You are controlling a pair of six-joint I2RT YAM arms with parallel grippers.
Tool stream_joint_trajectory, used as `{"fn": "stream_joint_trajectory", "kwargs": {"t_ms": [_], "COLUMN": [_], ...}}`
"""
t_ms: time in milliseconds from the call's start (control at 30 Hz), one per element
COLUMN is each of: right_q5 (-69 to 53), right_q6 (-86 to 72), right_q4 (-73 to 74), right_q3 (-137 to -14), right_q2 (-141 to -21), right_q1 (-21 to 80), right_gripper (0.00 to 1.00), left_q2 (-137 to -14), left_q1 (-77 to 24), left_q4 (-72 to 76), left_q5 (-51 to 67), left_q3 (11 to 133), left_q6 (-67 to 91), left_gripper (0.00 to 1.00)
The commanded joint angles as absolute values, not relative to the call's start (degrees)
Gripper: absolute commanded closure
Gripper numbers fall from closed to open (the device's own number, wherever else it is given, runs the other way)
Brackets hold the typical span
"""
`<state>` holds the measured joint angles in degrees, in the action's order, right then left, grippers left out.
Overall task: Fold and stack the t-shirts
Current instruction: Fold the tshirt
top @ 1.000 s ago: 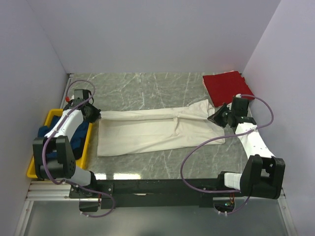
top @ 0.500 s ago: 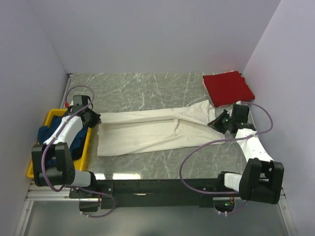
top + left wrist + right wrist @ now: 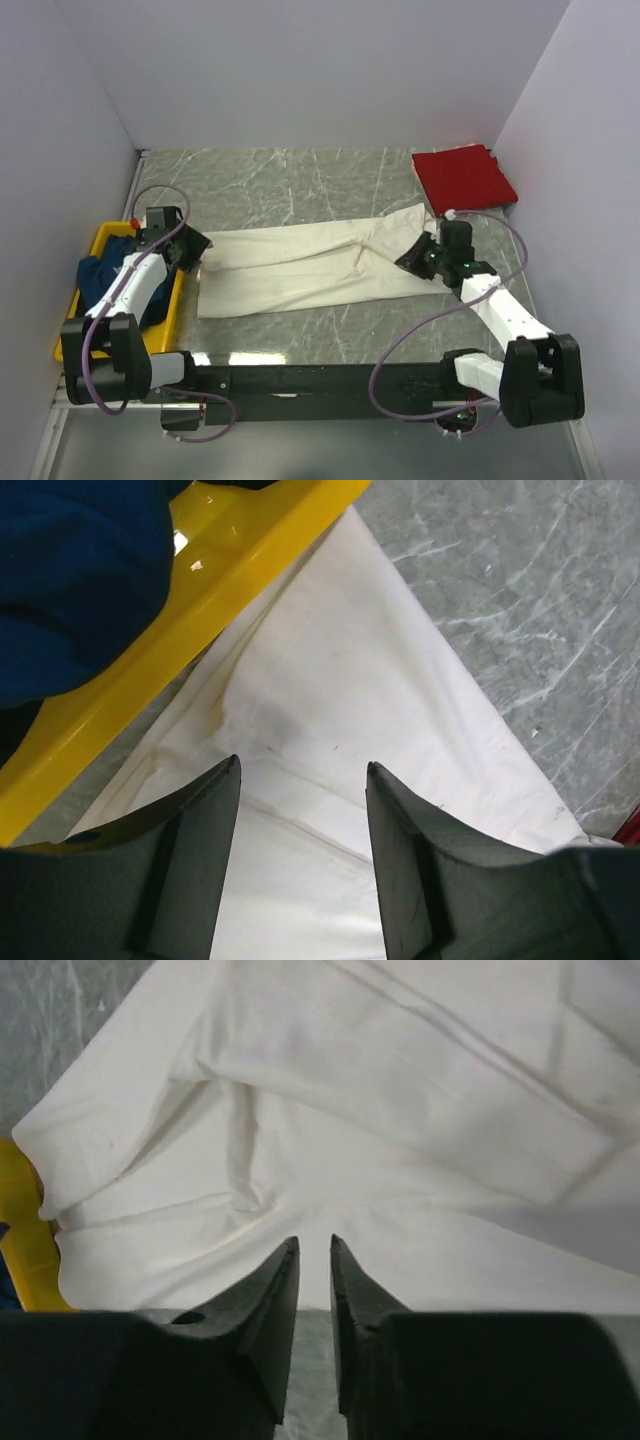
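Counting one cream t-shirt [image 3: 300,270], one red [image 3: 463,180], one blue [image 3: 92,275].

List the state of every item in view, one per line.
cream-white t-shirt, lying flat, stretched out long, partly folded.
red t-shirt, folded, at the far right corner.
dark blue t-shirt, bunched in the yellow tray.
left gripper, open over the cream-white t-shirt's left end.
right gripper, nearly shut, empty above its right end.

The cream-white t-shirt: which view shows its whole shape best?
Top external: the cream-white t-shirt lies there whole. Left wrist shows only a corner beside the yellow tray; right wrist, only creased cloth.
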<state>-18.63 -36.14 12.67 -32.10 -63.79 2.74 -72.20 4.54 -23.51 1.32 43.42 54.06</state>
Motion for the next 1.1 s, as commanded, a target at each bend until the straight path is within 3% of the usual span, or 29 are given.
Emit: {"fn": "stream_joint_trajectory", "kwargs": {"t_ms": [0, 433, 1067], "right_q5": [-12.33, -1.50, -0.44], "right_q6": [-38.23, -38.76, -39.20], "right_q4": [4.76, -2.37, -5.01], "right_q3": [-36.64, -48.69, -53.79], "right_q2": [-68.44, -92.62, -101.06], "right_q1": [10.09, 21.97, 30.06], "right_gripper": [0.77, 0.89, 0.89], "left_q2": [-71.37, -69.96, -68.64], "left_q1": [4.40, 4.13, 2.81], "left_q4": [-21.88, -23.82, -23.73], "left_q5": [2.20, 3.69, 4.83], "left_q3": [45.88, 48.42, 49.04], "left_q6": [52.65, 49.22, 49.13], "left_gripper": [0.43, 0.45, 0.49]}}
